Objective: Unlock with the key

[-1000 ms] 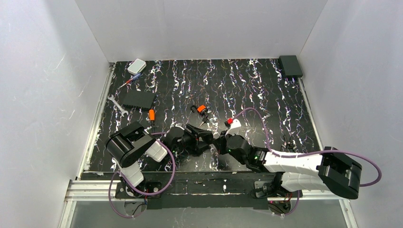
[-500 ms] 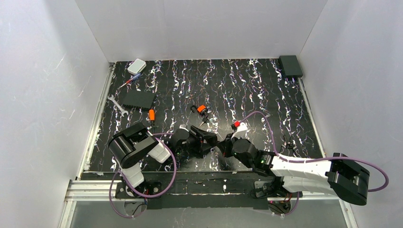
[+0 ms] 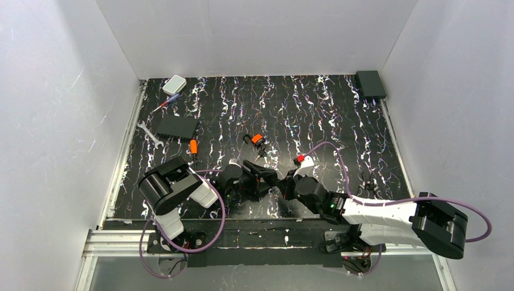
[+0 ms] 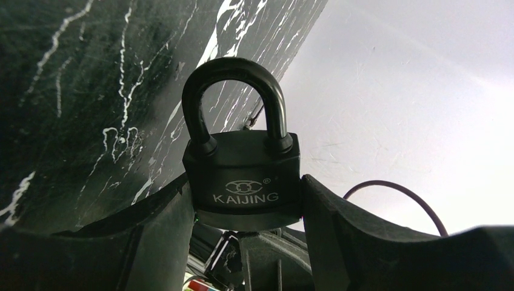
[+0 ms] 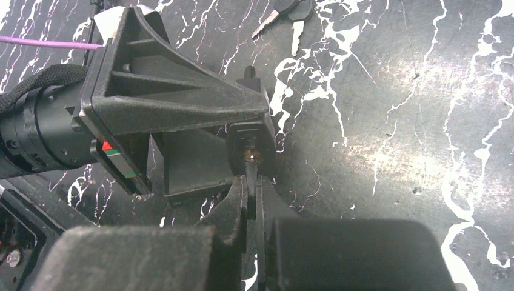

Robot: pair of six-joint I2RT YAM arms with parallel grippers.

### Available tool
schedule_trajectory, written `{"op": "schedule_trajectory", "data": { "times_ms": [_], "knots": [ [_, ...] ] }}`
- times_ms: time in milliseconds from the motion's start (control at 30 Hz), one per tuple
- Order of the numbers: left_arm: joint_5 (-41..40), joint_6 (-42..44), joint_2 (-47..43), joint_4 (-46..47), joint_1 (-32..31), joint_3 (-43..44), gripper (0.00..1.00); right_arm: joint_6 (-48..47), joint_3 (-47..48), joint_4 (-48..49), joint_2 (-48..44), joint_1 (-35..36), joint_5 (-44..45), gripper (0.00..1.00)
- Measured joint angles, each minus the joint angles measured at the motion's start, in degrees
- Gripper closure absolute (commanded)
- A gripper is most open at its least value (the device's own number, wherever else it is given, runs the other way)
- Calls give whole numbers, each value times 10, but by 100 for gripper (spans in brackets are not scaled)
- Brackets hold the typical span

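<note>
Near the front edge of the black, white-veined table [image 3: 339, 121], the left gripper [image 3: 267, 176] clamped the dark metal padlock [image 4: 242, 176] by its body w/ base turned toward the other arm, prob. to present the brass keyhole [image 5: 250, 156]. The right gripper [image 5: 251, 203] pinched the tiny black-headed key [image 5: 251, 182] tight, blade tip at that keyhole, lined up for insertion.

Table [image 3: 291, 109]: black top with white veining. Lying on it: white box [image 3: 174, 84] at back left corner; screwdriver [image 3: 165, 104] just beside it; wrench [image 3: 148, 133] near left edge; black slab [image 3: 177, 127] beside wrench; orange cylinder [image 3: 193, 146] nearer; orange-black piece [image 3: 257, 139] at centre; black box [image 3: 370, 84] at back right corner; two loose keys [image 5: 285, 7].
</note>
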Motion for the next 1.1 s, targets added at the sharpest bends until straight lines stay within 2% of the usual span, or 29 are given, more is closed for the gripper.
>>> {"op": "schedule_trajectory", "data": {
  "times_ms": [867,933,1100],
  "knots": [
    [-28,1,0,-21,-9,12,100,-10,0,70,65,0,20,99],
    [-29,1,0,-22,-9,12,100,-23,1,71,66,0,18,91],
    [-24,1,0,-22,-14,13,100,-50,21,35,65,-1,0,49]
  ]
}}
